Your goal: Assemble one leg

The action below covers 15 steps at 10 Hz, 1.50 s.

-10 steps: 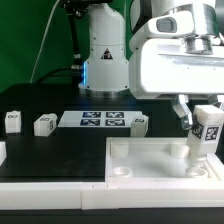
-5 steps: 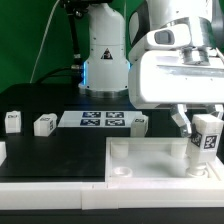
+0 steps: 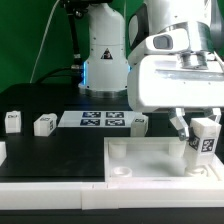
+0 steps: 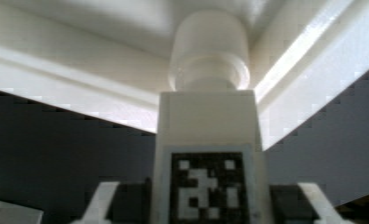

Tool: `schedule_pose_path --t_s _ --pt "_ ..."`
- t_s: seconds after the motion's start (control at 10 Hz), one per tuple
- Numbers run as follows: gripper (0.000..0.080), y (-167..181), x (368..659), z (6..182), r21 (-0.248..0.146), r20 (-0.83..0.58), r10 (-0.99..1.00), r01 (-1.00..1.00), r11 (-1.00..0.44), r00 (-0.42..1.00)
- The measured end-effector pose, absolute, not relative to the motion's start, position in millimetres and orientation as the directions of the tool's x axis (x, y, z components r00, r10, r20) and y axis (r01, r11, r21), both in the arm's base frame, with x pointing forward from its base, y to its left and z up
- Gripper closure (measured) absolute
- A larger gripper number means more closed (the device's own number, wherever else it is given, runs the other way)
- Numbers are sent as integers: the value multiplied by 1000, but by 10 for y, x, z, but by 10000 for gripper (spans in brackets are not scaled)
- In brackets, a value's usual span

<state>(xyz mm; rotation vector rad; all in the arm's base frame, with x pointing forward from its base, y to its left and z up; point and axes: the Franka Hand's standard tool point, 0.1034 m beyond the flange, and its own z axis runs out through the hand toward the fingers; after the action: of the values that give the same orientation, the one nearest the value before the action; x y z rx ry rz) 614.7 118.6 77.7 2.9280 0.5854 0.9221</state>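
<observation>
My gripper (image 3: 200,138) is shut on the leg (image 3: 205,140), a small white block with a black-and-white tag. It holds the leg nearly upright over the corner of the large white tray (image 3: 150,150) on the exterior view's right. The leg's lower end is at or just inside that corner; the contact is hidden. In the wrist view the leg (image 4: 211,120) fills the middle between the gripper (image 4: 211,205) fingers. Its round end points at the white tray (image 4: 92,50).
Three more small white legs lie on the black table: two on the exterior view's left (image 3: 12,121) (image 3: 44,124) and one (image 3: 139,123) beside the marker board (image 3: 100,120). The robot's white base (image 3: 103,55) stands behind them.
My gripper has moved down a little with the leg, bringing its lower end closer onto the tray corner. The tray has shifted slightly left; the other legs have not moved.
</observation>
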Motion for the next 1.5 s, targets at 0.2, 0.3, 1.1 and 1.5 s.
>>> schedule_pose_path --t_s 0.2,0.3,1.1,1.5 --pt "509 1210 6124 724 121 543 356 348 -930 761" --pt "509 1212 6116 701 119 540 355 349 -930 763" --pt "319 1191 6125 701 105 544 340 339 -935 767" --pt "152 1191 6125 701 107 544 343 342 -934 766"
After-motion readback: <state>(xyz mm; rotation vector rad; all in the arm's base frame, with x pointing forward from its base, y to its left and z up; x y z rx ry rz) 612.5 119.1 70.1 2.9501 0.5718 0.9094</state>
